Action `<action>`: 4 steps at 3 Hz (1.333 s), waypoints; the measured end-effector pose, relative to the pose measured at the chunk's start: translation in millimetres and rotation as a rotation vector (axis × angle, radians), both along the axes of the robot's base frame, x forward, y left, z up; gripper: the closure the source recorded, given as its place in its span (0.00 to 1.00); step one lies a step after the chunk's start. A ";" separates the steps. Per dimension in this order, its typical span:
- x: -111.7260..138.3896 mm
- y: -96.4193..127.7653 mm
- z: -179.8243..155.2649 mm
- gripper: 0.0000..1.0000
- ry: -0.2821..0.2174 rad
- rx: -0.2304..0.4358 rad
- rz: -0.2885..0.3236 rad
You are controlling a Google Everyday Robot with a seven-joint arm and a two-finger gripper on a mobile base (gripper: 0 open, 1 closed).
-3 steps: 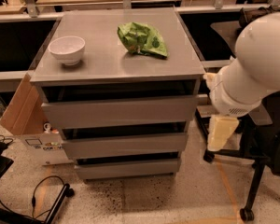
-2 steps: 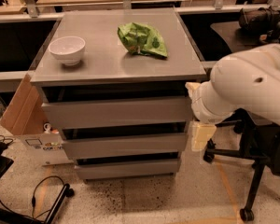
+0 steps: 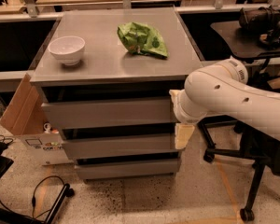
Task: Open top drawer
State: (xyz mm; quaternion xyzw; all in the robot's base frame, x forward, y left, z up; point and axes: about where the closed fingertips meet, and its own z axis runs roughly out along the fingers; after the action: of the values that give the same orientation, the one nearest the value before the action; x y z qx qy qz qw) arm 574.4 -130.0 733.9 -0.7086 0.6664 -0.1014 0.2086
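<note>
The top drawer [image 3: 107, 112] is a plain grey handleless front just under the cabinet top, and it sits flush with the two shorter fronts below it. My gripper [image 3: 183, 134] is at the end of the white arm [image 3: 233, 97] that reaches in from the right. It is at the right end of the drawer fronts, by the cabinet's right front corner, level with the top drawer. The thick wrist hides most of it.
A white bowl [image 3: 66, 49] and a crumpled green bag [image 3: 142, 38] lie on the cabinet top [image 3: 112, 64]. A cardboard box [image 3: 21, 108] leans at the left. A wheeled chair base [image 3: 252, 171] stands at the right. Cables [image 3: 46, 195] lie on the floor.
My arm has swung left, from beside the cabinet to its right front corner, and the gripper is now against the right end of the drawer fronts. The drawers have not moved.
</note>
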 end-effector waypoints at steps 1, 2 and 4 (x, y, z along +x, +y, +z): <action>26.8 9.4 -19.9 0.00 0.045 -0.020 -0.039; 49.2 18.2 -33.8 0.00 0.141 -0.065 -0.101; 70.9 26.1 -52.1 0.18 0.265 -0.120 -0.173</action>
State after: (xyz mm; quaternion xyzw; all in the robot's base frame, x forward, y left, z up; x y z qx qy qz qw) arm 645.4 -103.9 681.8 -0.6670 0.7393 -0.0642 0.0665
